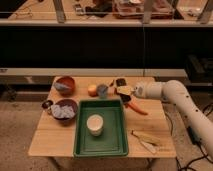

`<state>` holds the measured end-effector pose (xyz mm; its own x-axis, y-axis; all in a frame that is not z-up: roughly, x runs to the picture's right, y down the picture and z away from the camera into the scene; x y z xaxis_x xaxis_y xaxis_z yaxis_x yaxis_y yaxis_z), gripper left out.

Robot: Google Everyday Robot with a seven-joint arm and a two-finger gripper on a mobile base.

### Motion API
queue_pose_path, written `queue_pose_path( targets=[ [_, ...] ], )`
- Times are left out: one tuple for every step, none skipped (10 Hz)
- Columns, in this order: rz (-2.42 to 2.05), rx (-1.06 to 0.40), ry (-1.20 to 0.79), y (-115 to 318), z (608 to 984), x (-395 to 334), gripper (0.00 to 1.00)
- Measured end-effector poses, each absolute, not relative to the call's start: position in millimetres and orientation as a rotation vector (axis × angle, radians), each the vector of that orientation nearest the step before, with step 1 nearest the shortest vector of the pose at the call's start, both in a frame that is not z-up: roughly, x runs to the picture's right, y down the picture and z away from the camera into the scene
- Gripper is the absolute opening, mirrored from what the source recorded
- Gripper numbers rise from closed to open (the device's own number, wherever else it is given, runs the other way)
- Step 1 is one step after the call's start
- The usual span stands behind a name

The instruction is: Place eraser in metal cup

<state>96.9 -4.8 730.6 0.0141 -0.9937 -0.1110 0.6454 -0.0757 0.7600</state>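
My gripper is at the end of the white arm, well above the back middle of the wooden table, just right of the grey-blue cup and above the carrot's top end. A small dark block, part of the gripper itself, shows right at the gripper's far side. I cannot tell whether the eraser is held or lying on the table. The tiny metal cup stands at the table's left edge, beside the nearer brown bowl, well left of the gripper.
A green tray holds a white cup at the front middle. A second brown bowl is at the back left, with an orange fruit next to the grey-blue cup. Pale flat items lie at the front right.
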Motion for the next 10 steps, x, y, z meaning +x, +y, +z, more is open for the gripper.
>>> queue_pose_path(
  targets=[
    [-1.494, 0.768, -0.595, -4.8, 730.6, 97.4, 0.0],
    [-1.495, 0.768, -0.595, -5.0, 730.5, 97.1, 0.0],
    [-1.495, 0.768, -0.595, -5.0, 730.6, 97.0, 0.0],
    [-1.495, 0.768, -0.595, -5.0, 730.5, 97.1, 0.0],
    [-1.494, 0.768, -0.595, -5.0, 730.6, 97.1, 0.0],
    [-1.494, 0.768, -0.595, -4.9, 730.7, 97.2, 0.0],
    [-1.493, 0.768, -0.596, -4.2, 731.3, 97.1, 0.0],
    [-1.493, 0.772, -0.594, -5.3, 731.5, 97.3, 0.0],
    [-1.499, 0.79, -0.589, -8.0, 731.5, 96.4, 0.0],
    [-1.512, 0.828, -0.587, -13.5, 732.5, 91.0, 0.0]
  ],
)
